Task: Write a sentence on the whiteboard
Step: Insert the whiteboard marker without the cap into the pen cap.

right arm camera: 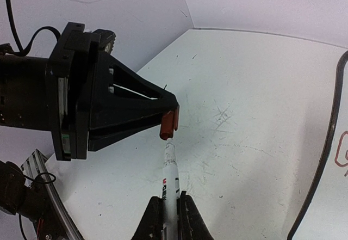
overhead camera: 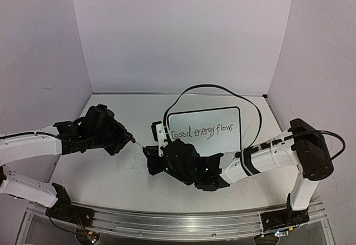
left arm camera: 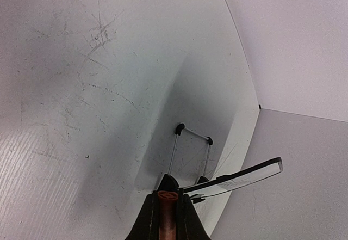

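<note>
Left claw [right arm camera: 173, 119]: closed tight on a short red cap [right arm camera: 168, 125], which sits crosswise between the fingertips. The left wrist view confirms the grip, with the cap pinched between both fingers.

Right claw [right arm camera: 169, 206]: closed on a white marker [right arm camera: 171, 179], gripped around the lower barrel. The writing end points away from the wrist towards the left claw.

Marker and cap: the marker's tip meets the open end of the cap. Whether the tip has gone inside cannot be told. The two claws are at roughly a right angle to each other above the table [overhead camera: 105, 173], left of centre.

Whiteboard [overhead camera: 225, 116]: on the table right of centre, just beyond the right arm's wrist, face towards the overhead camera. The left wrist view shows it edge-on and tilted, propped on a thin wire stand [left arm camera: 191, 147] with black feet. Neither claw touches it.

Sentence [overhead camera: 203, 131]: one handwritten line across the middle of the whiteboard, reading "Good energy flows". Its first letters sit close to the right arm's wrist in the overhead view.

Cable [overhead camera: 214, 87]: a black loop arching over the back of the whiteboard and running down to the right arm.

Table surface: white, with grey scuffs and scratches.
</note>
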Action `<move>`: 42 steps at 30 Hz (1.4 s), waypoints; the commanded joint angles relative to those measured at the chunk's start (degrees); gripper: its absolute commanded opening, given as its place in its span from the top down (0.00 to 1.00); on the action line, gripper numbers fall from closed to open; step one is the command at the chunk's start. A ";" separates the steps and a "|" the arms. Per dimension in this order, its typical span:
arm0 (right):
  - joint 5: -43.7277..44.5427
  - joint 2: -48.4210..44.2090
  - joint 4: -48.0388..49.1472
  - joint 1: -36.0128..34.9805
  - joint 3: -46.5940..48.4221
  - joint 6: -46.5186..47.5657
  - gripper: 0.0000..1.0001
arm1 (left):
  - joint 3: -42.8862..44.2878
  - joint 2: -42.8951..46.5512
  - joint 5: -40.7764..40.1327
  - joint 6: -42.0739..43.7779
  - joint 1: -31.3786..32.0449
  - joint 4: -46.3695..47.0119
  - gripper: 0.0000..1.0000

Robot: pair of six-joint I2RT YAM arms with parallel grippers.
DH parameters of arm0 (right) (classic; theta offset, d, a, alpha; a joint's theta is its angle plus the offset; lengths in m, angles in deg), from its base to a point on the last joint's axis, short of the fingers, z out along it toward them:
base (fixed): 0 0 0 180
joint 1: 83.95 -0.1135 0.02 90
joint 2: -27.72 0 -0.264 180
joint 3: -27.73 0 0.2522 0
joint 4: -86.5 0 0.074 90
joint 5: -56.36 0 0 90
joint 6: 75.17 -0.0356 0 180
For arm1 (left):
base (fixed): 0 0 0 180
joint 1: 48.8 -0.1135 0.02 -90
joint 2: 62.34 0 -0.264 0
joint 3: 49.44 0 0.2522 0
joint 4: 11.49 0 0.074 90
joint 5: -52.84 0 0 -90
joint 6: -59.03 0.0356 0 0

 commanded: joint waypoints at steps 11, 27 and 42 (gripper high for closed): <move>1.91 2.61 0.62 -0.11 3.54 0.58 1.00 | 0.23 0.56 0.88 -0.52 -0.18 1.94 1.00; 16.51 14.20 6.60 -0.12 13.34 5.59 1.00 | -0.88 0.70 2.30 -2.06 -0.17 3.26 1.00; 12.26 23.46 20.68 2.53 23.22 18.57 1.00 | -4.59 1.90 5.18 -3.35 -0.09 5.48 1.00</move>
